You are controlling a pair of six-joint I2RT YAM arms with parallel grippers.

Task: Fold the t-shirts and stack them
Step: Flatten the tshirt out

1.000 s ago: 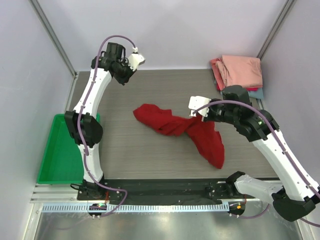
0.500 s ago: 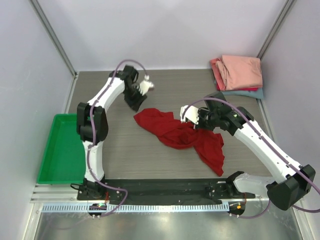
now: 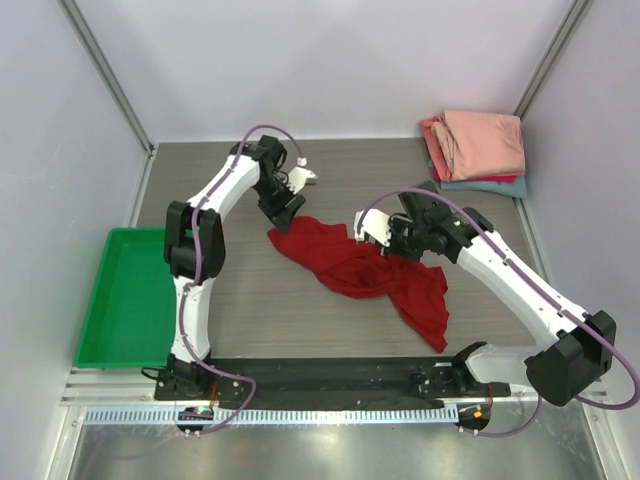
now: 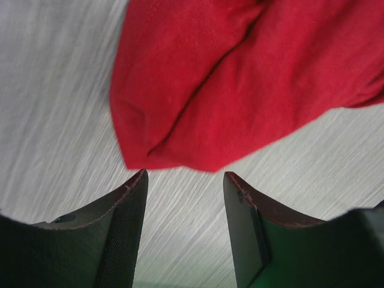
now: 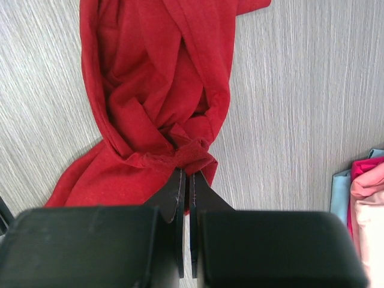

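Observation:
A deep red t-shirt (image 3: 365, 270) lies crumpled in the middle of the table. My right gripper (image 3: 386, 244) is shut on a bunched fold of it (image 5: 193, 153), near its middle. In the right wrist view the cloth (image 5: 156, 90) stretches away from the shut fingertips. My left gripper (image 3: 285, 213) hangs open just behind the shirt's back left corner (image 4: 141, 153), with only bare table between its fingers (image 4: 129, 198). It touches no cloth. Folded t-shirts (image 3: 480, 142), salmon-pink on top with red and teal edges below, are stacked at the back right.
A green tray (image 3: 125, 300) sits at the table's left edge, beside the left arm's base. The enclosure walls close in at the back and on both sides. The folded stack's edge (image 5: 367, 192) shows at the right of the right wrist view.
My left arm swung from the back wall down to the shirt's back left corner and its jaws opened. My right gripper moved down, lowering the bunched cloth with it.

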